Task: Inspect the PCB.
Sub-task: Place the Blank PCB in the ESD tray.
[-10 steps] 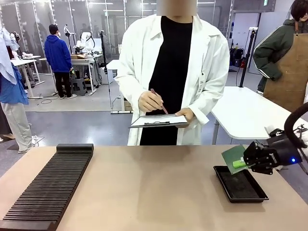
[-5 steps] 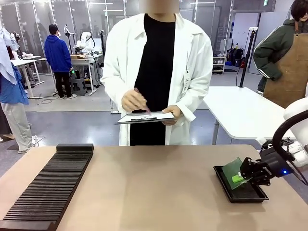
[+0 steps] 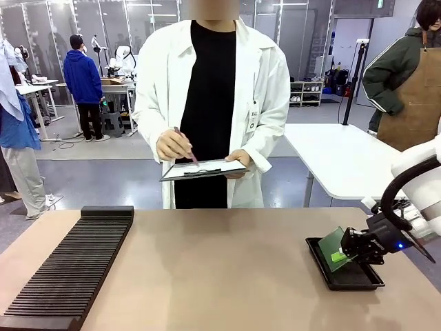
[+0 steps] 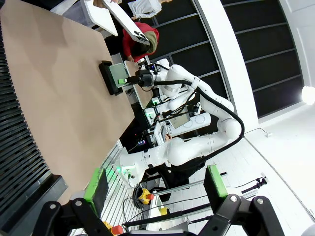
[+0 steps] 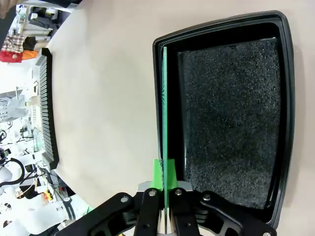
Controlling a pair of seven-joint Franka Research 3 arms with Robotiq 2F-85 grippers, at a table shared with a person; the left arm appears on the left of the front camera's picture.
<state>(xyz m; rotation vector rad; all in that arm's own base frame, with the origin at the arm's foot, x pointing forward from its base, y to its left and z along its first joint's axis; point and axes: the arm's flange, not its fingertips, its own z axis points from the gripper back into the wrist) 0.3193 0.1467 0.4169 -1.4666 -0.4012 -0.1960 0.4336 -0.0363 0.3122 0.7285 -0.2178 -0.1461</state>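
The PCB is a small green board held tilted on edge, low over the left side of the black tray. My right gripper is shut on the board's near edge. In the right wrist view the PCB shows edge-on as a thin green line along the left inner wall of the tray, pinched between my right gripper's green pads. My left gripper is open with nothing between its fingers, high above the table's left end.
A long black slotted rack lies along the table's left side. A person in a white coat stands at the far edge, writing on a white clipboard. Bare tabletop spans the middle.
My right gripper has come down and slightly left with the PCB, from above the tray to just inside it. The person has stepped to the left.
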